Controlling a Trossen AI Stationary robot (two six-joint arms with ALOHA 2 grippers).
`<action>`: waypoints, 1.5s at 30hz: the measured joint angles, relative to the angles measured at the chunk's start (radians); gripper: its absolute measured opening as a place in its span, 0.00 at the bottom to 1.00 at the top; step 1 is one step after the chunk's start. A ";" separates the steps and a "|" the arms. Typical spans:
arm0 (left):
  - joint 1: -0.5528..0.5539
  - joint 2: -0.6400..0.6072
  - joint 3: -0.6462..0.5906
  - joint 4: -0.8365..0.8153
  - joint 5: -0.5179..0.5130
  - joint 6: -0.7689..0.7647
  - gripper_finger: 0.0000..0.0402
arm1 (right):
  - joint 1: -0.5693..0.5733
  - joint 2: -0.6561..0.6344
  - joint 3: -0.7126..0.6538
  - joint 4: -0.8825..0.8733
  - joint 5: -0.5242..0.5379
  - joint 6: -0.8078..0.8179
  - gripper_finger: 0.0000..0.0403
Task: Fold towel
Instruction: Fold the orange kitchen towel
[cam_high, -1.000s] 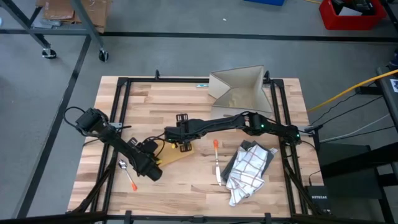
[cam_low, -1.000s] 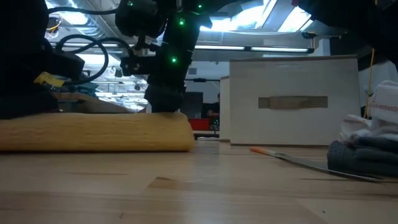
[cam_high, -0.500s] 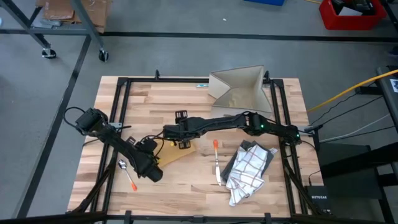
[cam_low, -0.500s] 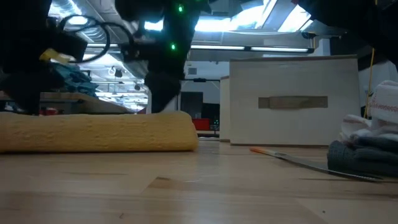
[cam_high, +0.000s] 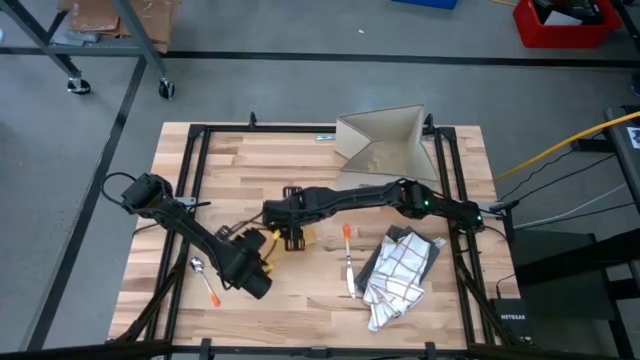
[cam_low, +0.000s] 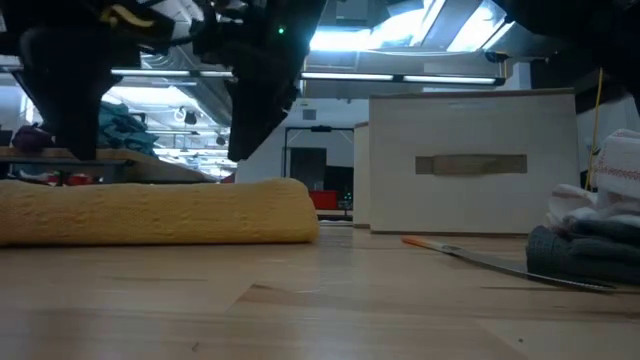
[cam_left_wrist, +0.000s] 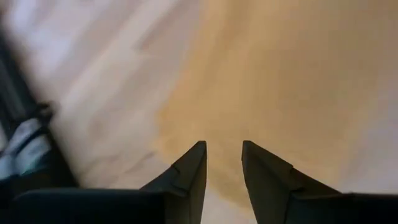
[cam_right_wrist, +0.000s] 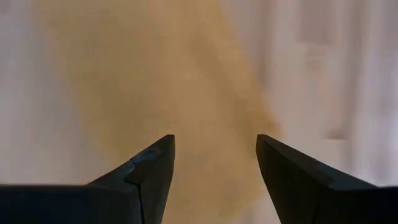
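- Towel (cam_low: 150, 212): a yellow, folded towel is laid flat on the wooden counter (cam_high: 300, 300), left of centre in the high view, and is mostly hidden there by both arms.
- Left end effector (cam_high: 255, 283) is held low over the near edge of the towel; in the left wrist view its fingers (cam_left_wrist: 186, 177) are set a narrow gap apart, with nothing seen between them.
- Right end effector (cam_high: 292, 238) is reached across from the right, over the far part of the towel; its fingers (cam_right_wrist: 149, 174) are spread wide above the yellow cloth and nothing is gripped.
- Checked dishcloth (cam_high: 400, 275) is heaped with a grey cloth at the right side of the counter.
- Orange-handled utensil (cam_high: 348, 255) is laid between the towel and the dishcloth.
- Spoon (cam_high: 205, 280) with an orange handle is laid beside the left arm.
- Cardboard box (cam_high: 385, 145) is stood at the far edge.
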 joint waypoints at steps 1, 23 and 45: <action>0.000 0.000 0.000 0.041 -0.003 0.030 0.23 | 0.006 0.000 -0.001 -0.012 -0.028 0.003 0.57; 0.001 0.001 -0.267 0.526 -0.046 0.048 0.23 | 0.036 0.132 -0.010 0.031 -0.029 0.001 0.57; 0.002 -0.129 -0.241 0.496 -0.044 0.083 0.23 | 0.034 0.048 0.000 -0.076 0.063 -0.002 0.57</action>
